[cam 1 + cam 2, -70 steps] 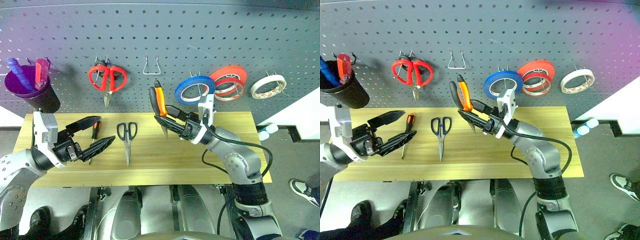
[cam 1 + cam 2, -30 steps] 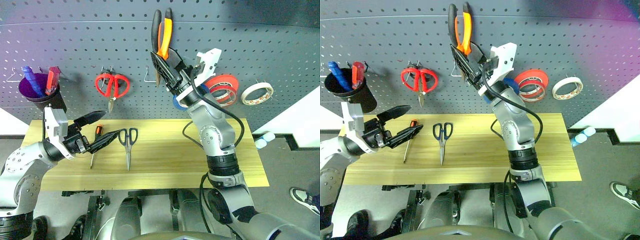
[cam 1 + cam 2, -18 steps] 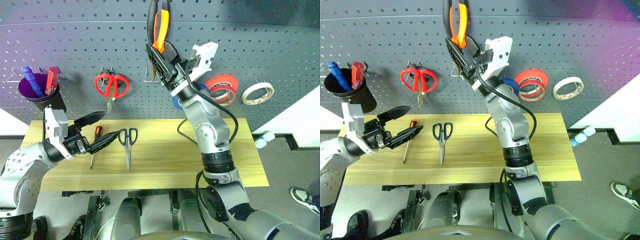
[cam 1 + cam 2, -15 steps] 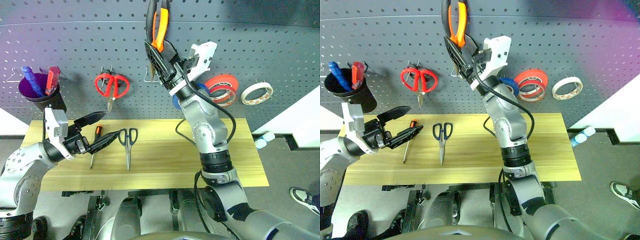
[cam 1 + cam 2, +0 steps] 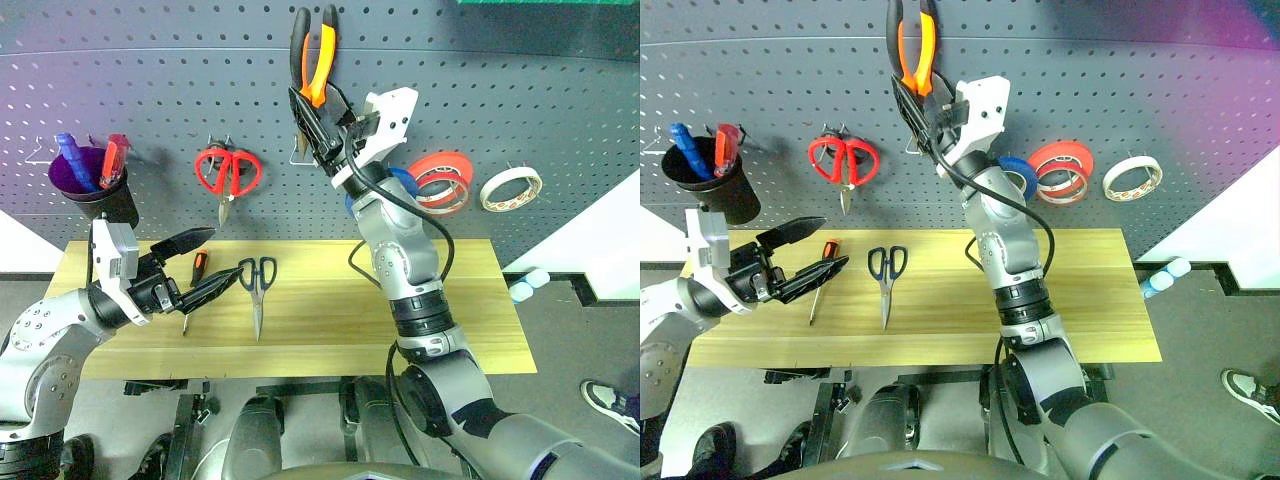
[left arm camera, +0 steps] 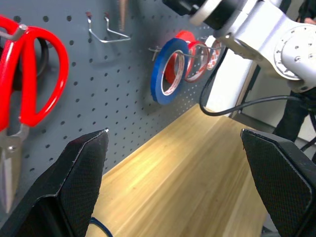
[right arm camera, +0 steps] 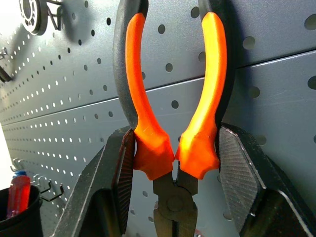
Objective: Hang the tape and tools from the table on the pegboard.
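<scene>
My right gripper (image 5: 318,120) is raised high against the dark grey pegboard (image 5: 520,90), shut on the orange-and-black pliers (image 7: 173,123). It grips them just under the handles, which point up. On the light wood table (image 5: 340,320) lie the dark-handled scissors (image 5: 257,290) and the small screwdriver (image 5: 192,272). My left gripper (image 5: 212,262) hovers open over the screwdriver, holding nothing. The whitish tape ring (image 5: 511,187) hangs on a peg at the board's right.
Red-handled scissors (image 5: 228,172), a blue roll (image 6: 168,69) and red-orange rolls (image 5: 440,175) hang on the board. A wire hook (image 6: 106,30) sits just below the pliers' jaws. A dark cup (image 5: 95,190) with pens hangs at the far left.
My right gripper has carried the pliers a little to the left and closer to the board, and its wrist has turned slightly. My left gripper has stayed still and open.
</scene>
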Robot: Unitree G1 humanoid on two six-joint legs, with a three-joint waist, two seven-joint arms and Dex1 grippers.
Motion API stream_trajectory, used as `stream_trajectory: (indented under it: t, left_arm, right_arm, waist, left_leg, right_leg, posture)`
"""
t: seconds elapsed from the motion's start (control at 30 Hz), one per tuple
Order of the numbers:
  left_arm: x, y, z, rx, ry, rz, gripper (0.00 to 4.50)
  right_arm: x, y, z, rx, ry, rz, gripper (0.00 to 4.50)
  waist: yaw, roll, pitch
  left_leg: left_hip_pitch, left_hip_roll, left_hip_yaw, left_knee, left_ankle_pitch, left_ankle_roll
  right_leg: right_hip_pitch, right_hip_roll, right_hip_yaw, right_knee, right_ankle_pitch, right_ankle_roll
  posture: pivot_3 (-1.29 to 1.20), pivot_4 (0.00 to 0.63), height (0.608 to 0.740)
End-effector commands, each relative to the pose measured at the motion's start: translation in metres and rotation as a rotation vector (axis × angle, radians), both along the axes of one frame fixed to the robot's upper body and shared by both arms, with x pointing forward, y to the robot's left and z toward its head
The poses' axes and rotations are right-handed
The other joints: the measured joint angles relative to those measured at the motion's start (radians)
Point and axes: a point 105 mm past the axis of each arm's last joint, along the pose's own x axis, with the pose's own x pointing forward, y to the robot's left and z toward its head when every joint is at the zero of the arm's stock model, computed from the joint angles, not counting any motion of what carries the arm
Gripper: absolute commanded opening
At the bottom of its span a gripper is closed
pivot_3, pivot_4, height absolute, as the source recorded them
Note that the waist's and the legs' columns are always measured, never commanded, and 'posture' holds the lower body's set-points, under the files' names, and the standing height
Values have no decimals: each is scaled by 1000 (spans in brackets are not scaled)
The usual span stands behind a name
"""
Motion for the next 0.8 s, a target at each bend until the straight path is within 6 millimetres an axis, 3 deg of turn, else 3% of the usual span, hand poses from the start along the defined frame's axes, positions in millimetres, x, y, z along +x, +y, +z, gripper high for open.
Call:
stream_trajectory:
  t: [0.03,0.27,0.8]
  left_arm:
    - [-5,0,11,18,-41,0,4500]
    - [-6,0,10,19,-36,1,4500]
    - [-7,0,14,23,-35,-1,4500]
  right_arm:
    - [0,-1,16,38,-38,-32,2100]
    - [2,1,19,20,-55,-59,2100]
    - [-9,9,-6,-115,-113,-94,2100]
  waist:
    - [0,0,0]
    - [1,0,0]
    - [-1,1,0]
  left_leg:
    - [0,0,0,0,0,0]
    - [-1,0,-1,0,0,0]
    - [-4,0,-1,-3,0,0]
  right_leg:
    - [0,0,0,0,0,0]
    - [0,0,0,0,0,0]
    - [-4,0,0,-2,-1,0]
  posture:
    - [44,188,733]
    - [47,188,733]
    - [47,203,733]
